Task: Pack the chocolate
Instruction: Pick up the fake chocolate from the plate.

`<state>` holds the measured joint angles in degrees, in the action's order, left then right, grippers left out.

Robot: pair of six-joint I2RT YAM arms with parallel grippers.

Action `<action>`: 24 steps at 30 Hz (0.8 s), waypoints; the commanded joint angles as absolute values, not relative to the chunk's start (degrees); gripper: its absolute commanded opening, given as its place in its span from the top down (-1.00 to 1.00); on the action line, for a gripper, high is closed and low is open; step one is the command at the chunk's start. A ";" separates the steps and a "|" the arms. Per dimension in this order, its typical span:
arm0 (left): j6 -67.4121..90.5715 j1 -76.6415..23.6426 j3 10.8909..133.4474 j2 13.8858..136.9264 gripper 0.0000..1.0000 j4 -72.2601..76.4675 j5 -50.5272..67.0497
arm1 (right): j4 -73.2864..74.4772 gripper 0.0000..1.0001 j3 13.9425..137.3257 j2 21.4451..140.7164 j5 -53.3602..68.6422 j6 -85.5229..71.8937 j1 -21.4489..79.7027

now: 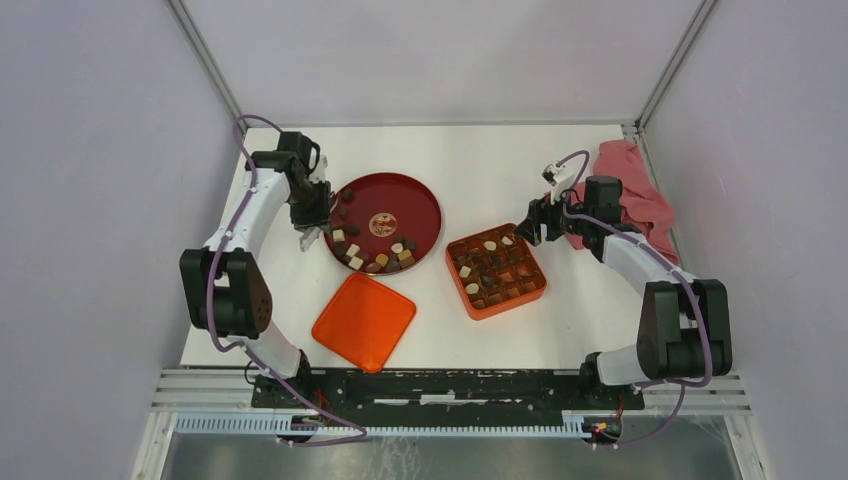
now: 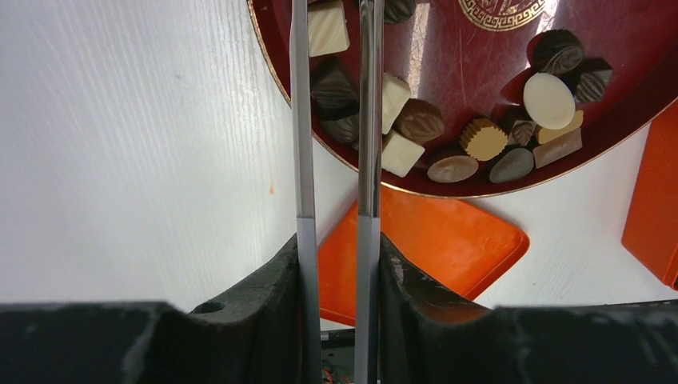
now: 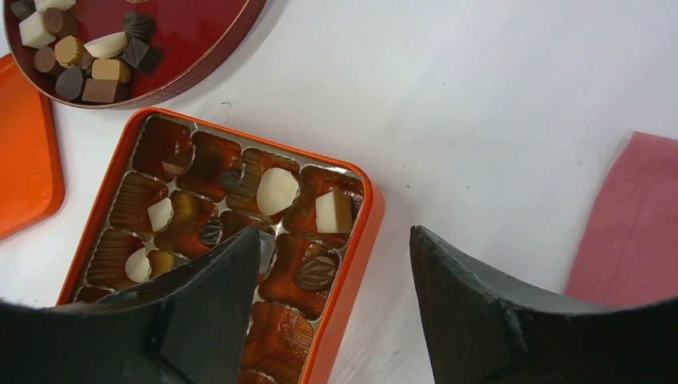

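Several loose pieces of chocolate (image 1: 375, 258), dark, tan and cream-white, lie at the near side of the round dark red plate (image 1: 420, 200). My left gripper (image 1: 312, 225) hangs at the plate's left rim. In the left wrist view this gripper (image 2: 336, 256) is shut on thin metal tongs (image 2: 302, 120), whose two blades reach over the pieces (image 2: 484, 140) and run out of view at the top. More chocolate (image 3: 276, 190) sits in compartments of the orange box (image 3: 352, 272). My right gripper (image 3: 333, 236) is open and empty above the box's far right corner.
An orange lid (image 1: 364, 320) lies flat in front of the plate, left of the box (image 1: 541, 290). A pink cloth (image 1: 635, 190) is bunched at the back right beside my right arm. Walls close in the table on three sides.
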<state>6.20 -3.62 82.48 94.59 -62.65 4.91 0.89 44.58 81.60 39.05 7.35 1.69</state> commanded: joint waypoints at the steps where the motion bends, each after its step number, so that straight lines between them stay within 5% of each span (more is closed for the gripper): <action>1: 9.35 -3.45 85.04 95.11 0.22 -60.21 7.00 | -1.14 -0.48 45.48 81.24 40.34 7.12 1.41; 24: 8.37 -4.02 86.02 100.55 0.17 -60.61 3.35 | -1.49 -0.49 45.09 81.14 40.34 7.12 1.38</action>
